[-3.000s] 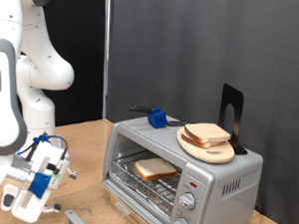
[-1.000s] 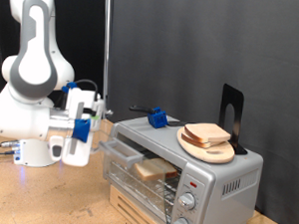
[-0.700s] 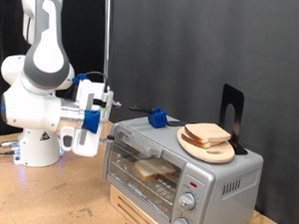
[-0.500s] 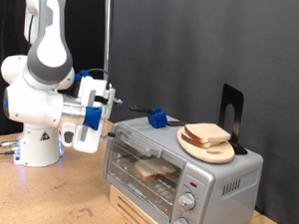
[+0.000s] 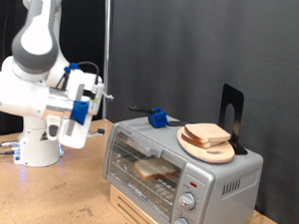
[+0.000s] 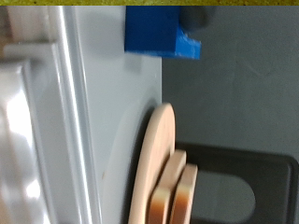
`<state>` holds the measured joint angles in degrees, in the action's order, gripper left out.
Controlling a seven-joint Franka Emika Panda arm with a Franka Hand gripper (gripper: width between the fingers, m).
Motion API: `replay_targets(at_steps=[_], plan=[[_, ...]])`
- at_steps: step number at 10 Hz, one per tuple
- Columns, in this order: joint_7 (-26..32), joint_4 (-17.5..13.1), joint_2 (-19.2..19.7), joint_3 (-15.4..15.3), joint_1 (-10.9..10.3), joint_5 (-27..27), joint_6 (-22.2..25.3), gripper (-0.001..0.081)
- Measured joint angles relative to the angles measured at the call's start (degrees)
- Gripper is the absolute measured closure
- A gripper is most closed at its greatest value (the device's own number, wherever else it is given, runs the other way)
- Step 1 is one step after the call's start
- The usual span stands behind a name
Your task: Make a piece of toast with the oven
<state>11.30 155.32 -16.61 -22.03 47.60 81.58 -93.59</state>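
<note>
The silver oven (image 5: pixel 224 177) stands at the exterior view's lower right with its glass door (image 5: pixel 138 151) up against the front. Through the glass a piece of toast (image 5: pixel 152 169) lies on the wire rack. My gripper (image 5: pixel 102 96) hangs in the air to the exterior view's left of the oven, level with its top and apart from it, with nothing seen between its fingers. The wrist view looks along the oven's grey top (image 6: pixel 107 112) and the door edge (image 6: pixel 28 140); the fingers do not show there.
On the oven's top sit a round wooden plate (image 5: pixel 210 150) (image 6: pixel 157 168) with two bread slices (image 5: pixel 206 134) (image 6: pixel 177 194), a blue block (image 5: pixel 157 118) (image 6: pixel 159 37) and a black stand (image 5: pixel 232 116) (image 6: pixel 234 182). Two knobs (image 5: pixel 188 201) sit at the front right. The robot base (image 5: pixel 38 142) stands at the left.
The oven door has swung up from open to shut. My gripper, at the door's top edge half a second ago, has drawn back to the exterior view's left and slightly up.
</note>
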Motion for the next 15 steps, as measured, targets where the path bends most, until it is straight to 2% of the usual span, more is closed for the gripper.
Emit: replay_targets(at_steps=[2,3,4,5,6,7,8,10,12,13,15], plan=[[0.0,-1.3,0.0,1.3,1.5,-0.6,0.0,-0.0002],[0.0,-1.2,0.1,1.2,1.4,-0.6,0.0,-0.0002],[0.0,-1.7,0.8,1.3,1.5,-2.3,3.2,-0.0002],[0.3,-3.5,3.1,1.6,1.5,-3.5,7.1,-0.0002],[1.6,-5.8,6.6,1.7,1.5,-3.5,8.6,-0.0002],[3.5,-7.9,10.0,1.6,1.5,-2.4,8.0,-0.0002],[5.5,-9.5,12.8,1.2,1.4,-1.0,5.5,-0.0002],[10.4,-12.4,16.7,0.1,1.3,1.7,-1.3,-0.0002],[12.8,-14.5,19.7,-1.3,0.4,6.0,-10.4,-0.0002],[12.7,-14.4,19.7,-1.2,0.5,5.5,-9.1,-0.0002],[12.2,-15.7,21.8,-0.5,1.3,3.8,-1.9,-0.0002]])
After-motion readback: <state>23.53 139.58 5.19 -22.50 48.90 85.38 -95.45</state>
